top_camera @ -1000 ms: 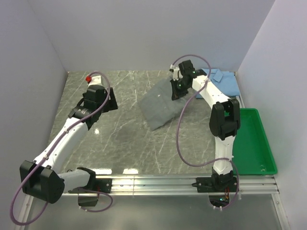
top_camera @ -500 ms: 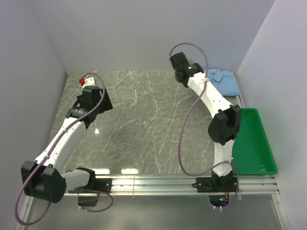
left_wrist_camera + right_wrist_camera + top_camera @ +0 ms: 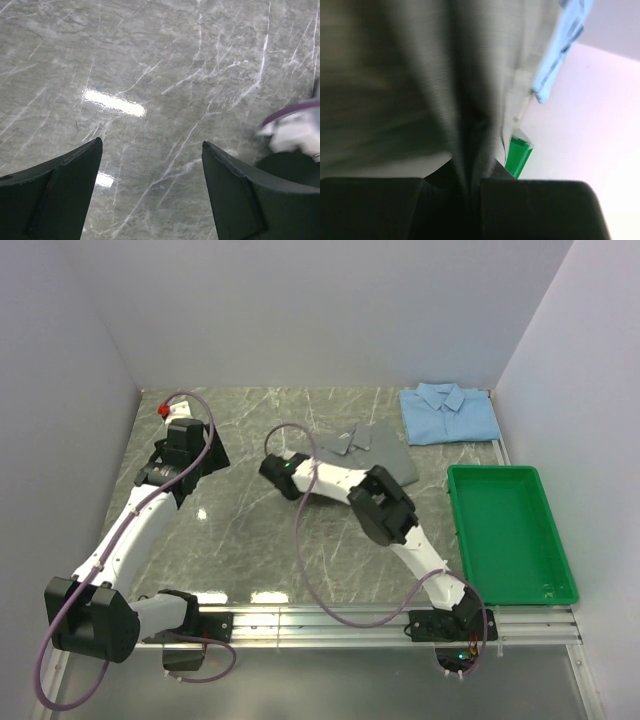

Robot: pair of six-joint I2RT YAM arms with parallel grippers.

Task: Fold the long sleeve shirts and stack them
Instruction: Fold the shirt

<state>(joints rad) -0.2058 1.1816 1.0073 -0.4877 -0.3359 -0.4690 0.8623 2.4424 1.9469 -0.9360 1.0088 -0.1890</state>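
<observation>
The grey long sleeve shirt (image 3: 368,446) lies folded at the back middle of the table, collar up. My right gripper (image 3: 279,469) reaches across to the shirt's left edge and is shut on a fold of the grey cloth (image 3: 445,100), which runs up from between the jaws (image 3: 470,185). The light blue long sleeve shirt (image 3: 449,412) lies folded in the back right corner, apart from the grey one; its edge (image 3: 565,40) shows in the right wrist view. My left gripper (image 3: 200,452) hovers open over bare marble at the left (image 3: 150,142), holding nothing.
A green plastic tray (image 3: 510,530) stands along the right edge, and a corner of the tray (image 3: 518,156) shows in the right wrist view. White walls close in the table on three sides. Part of the right arm (image 3: 295,135) shows in the left wrist view.
The right arm has swung from the back right corner to the table's middle. The grey shirt, hanging from it a second ago, now lies flat. The left gripper has drifted slightly left.
</observation>
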